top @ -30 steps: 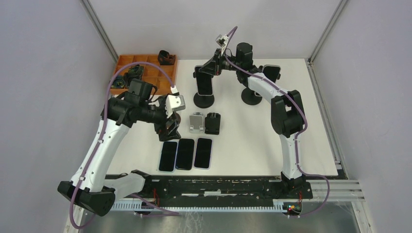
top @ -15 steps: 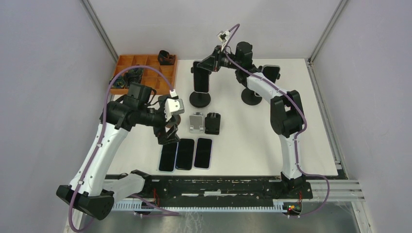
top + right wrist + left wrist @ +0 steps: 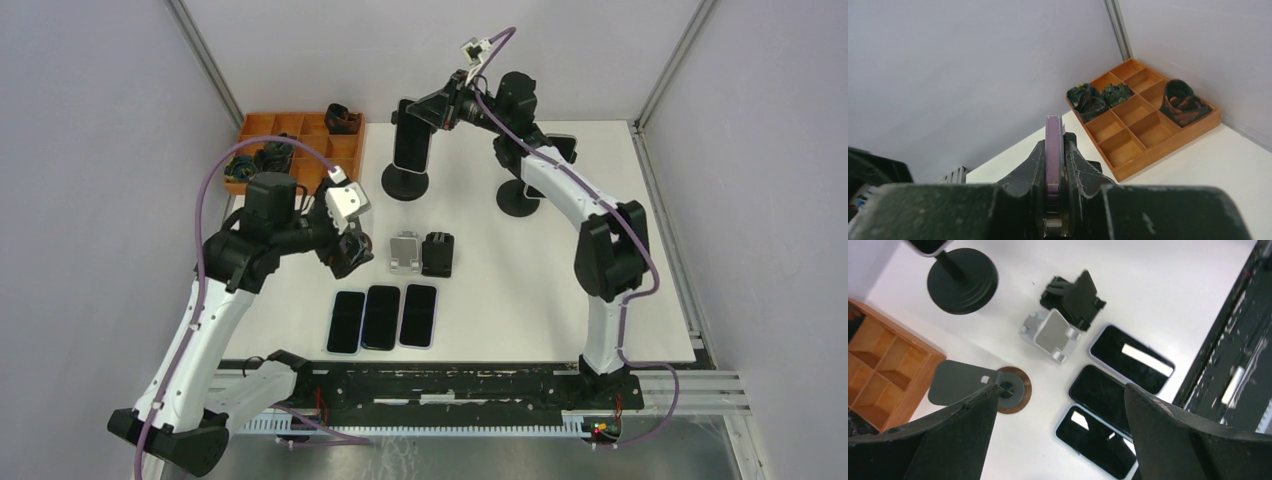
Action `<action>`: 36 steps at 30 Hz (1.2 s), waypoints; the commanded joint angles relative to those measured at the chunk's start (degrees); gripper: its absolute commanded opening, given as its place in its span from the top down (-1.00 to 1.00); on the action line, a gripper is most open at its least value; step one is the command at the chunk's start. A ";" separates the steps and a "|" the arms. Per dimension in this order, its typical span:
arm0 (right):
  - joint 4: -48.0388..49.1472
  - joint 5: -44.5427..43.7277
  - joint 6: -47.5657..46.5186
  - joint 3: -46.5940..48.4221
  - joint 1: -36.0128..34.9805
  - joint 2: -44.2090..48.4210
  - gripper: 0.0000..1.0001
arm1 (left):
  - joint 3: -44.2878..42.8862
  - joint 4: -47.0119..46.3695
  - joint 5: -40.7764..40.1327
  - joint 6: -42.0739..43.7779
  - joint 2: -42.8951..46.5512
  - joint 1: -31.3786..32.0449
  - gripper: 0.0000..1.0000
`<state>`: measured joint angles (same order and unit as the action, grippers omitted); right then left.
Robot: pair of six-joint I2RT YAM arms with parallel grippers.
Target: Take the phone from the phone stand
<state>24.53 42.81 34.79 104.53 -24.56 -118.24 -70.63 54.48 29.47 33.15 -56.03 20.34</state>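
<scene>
A purple-edged phone (image 3: 411, 140) is held in the air, still in a black phone stand with a round base (image 3: 405, 184), above the back of the table. My right gripper (image 3: 428, 112) is shut on the phone's top. In the right wrist view the phone's purple edge (image 3: 1053, 131) sits clamped between the two fingers of the gripper (image 3: 1053, 152). My left gripper (image 3: 345, 250) is open and empty, above the table left of the small stands. In the left wrist view it (image 3: 1060, 390) hangs over three flat phones, and the stand base (image 3: 962, 281) shows at the top.
A second stand (image 3: 518, 200) holding a phone (image 3: 560, 150) is at the back right. Three phones (image 3: 381, 317) lie flat near the front. A silver stand (image 3: 403, 252) and a black folding stand (image 3: 437, 254) sit mid-table. An orange tray (image 3: 295, 150) is at the back left. A grey plate with a brown ring (image 3: 975, 385) lies by the tray.
The right gripper has moved up with the phone, and the stand has moved with it. The left arm has moved slightly toward the back of the table, its gripper still open.
</scene>
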 commanded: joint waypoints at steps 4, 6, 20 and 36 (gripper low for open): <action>6.41 -6.78 6.09 -6.55 -0.20 21.35 1.00 | -3.23 -13.65 1.65 -14.65 2.59 -0.22 -1.00; 6.28 -6.51 10.10 -9.01 -0.24 24.20 1.00 | -3.97 -13.89 1.94 -14.65 2.40 -0.21 -1.00; 33.51 -6.89 42.61 -42.97 -0.69 46.28 1.00 | -3.83 -16.33 24.79 -15.29 3.68 -0.21 -1.00; 39.18 -13.66 42.81 -48.11 -11.89 51.69 1.00 | 3.98 -25.90 31.10 -21.84 5.30 -0.12 -1.00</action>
<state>54.19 36.01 74.59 56.18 -33.78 -67.51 -66.76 32.29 57.65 15.73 -50.11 20.34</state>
